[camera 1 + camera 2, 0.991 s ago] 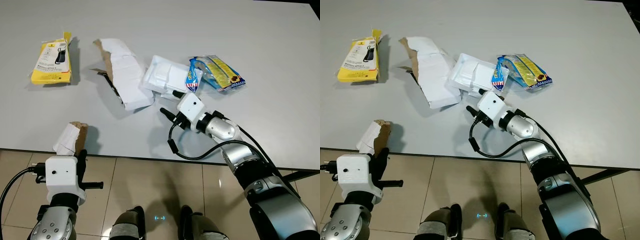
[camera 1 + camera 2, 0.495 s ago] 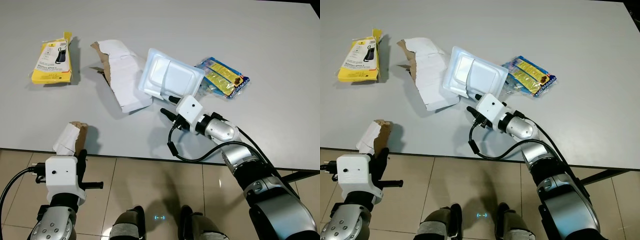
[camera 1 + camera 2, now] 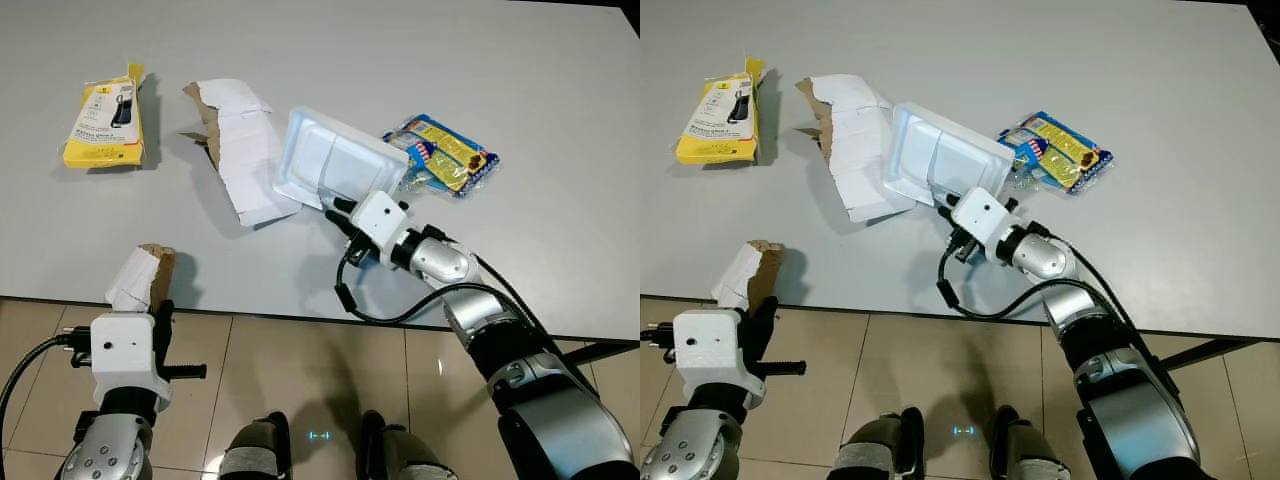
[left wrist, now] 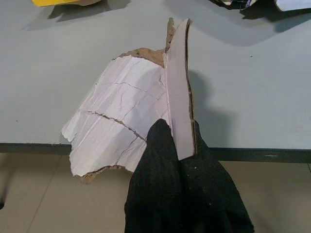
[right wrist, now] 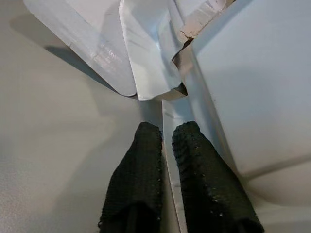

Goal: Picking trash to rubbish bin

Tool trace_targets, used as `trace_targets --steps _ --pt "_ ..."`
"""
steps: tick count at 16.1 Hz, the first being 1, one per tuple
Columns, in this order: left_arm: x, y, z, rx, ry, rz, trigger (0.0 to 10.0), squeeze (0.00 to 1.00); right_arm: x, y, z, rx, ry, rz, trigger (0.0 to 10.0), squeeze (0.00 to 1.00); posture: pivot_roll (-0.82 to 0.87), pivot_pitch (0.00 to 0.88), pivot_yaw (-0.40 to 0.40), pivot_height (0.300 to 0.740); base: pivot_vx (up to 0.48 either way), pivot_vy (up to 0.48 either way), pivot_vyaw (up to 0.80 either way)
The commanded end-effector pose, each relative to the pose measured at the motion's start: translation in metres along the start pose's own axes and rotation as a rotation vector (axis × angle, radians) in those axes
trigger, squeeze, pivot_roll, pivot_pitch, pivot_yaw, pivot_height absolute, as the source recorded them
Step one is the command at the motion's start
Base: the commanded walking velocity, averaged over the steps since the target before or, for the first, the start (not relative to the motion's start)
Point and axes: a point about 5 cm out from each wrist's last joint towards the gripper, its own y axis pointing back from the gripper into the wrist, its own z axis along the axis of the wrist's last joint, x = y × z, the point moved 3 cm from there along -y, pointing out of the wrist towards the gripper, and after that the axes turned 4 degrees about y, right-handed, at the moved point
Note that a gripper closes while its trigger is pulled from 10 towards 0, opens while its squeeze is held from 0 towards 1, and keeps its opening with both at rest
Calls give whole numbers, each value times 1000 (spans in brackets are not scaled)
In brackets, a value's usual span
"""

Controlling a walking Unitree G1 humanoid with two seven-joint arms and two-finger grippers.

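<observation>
1. Left eye view: I've got the right gripper [image 3: 338, 207] out over the grey table [image 3: 540, 250], fingers pinched tight on the near edge of the white foam tray [image 3: 335, 168]. Tray's tipped up on edge, off the tabletop, hollow side facing me.
2. Right wrist cam backs that up: both black fingers [image 5: 141, 170] squeezed together w/ the tray's thin rim between them.
3. Blue/yellow snack wrapper [image 3: 445, 155] lies flat just at 3 o'clock of the tray, prob touching its far corner, can't say for sure.
4. Big torn cardboard sheet [image 3: 240, 150] sits at 9 o'clock of the tray, white side up, brown ripped edges. Tray's edge overlaps it a bit.
5. Yellow retail box [image 3: 105, 120] is way over at 9 o'clock, well apart from the rest.
6. Left gripper [image 3: 160, 310] is down by the table's near edge, closed on a small torn cardboard scrap [image 3: 140, 275]. Left wrist cam shows the scrap [image 4: 131, 121] clamped upright between the fingers, white face cracked.
7. Beige tile floor [image 3: 300, 380] below, robot's feet at 6 o'clock.
</observation>
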Motion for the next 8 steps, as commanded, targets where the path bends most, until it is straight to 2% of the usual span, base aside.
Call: trace_targets --steps 1,8 --pt "1 3 1 1 -11 4 10000 0 12 3 -14 55 -13 33 0 0 169 282 23 740 0 0 0" --pt "2 3 2 -3 -16 4 10000 0 10 2 -13 51 -6 13 0 0 173 276 26 740 0 0 0"
